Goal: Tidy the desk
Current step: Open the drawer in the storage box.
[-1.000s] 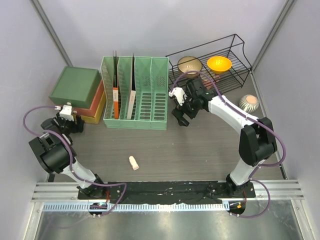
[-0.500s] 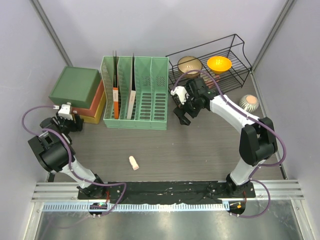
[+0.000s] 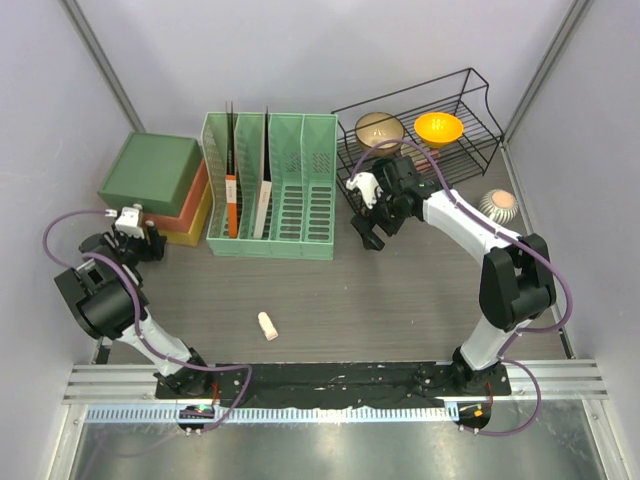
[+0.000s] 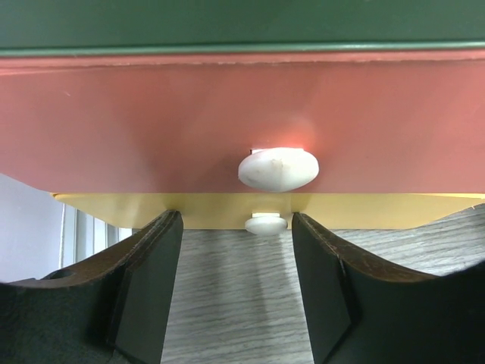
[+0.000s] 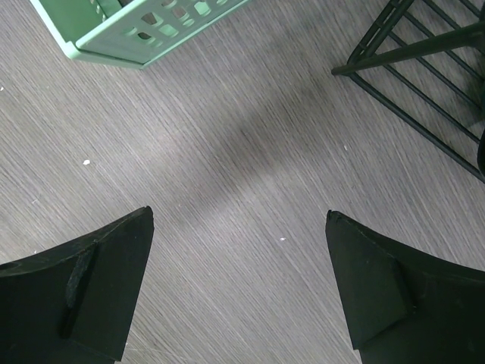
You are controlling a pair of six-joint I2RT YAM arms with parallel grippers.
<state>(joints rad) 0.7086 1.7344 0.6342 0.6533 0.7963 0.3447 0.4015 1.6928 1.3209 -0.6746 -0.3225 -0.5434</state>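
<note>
two smooth white knobs (image 4: 277, 168) on stiff drawers (image 3: 150, 172), desk's (image 3: 400, 300) far-left corner, look pinchable; left gripper (image 4: 235, 220) parted before them, right gripper (image 5: 239, 214) wide, both empty.

A pale lavender-grey back wall (image 3: 320, 50) rises well beyond the right pincer (image 3: 368, 235). A matching left wall (image 3: 40, 150) stands near the left pincer (image 3: 150, 243) on its outer side, and a right wall (image 3: 600, 200) stands well apart from the right pincer. Grey metal posts (image 3: 100, 60) mark both far corners. The light is soft and even, with faint shadows.
</note>
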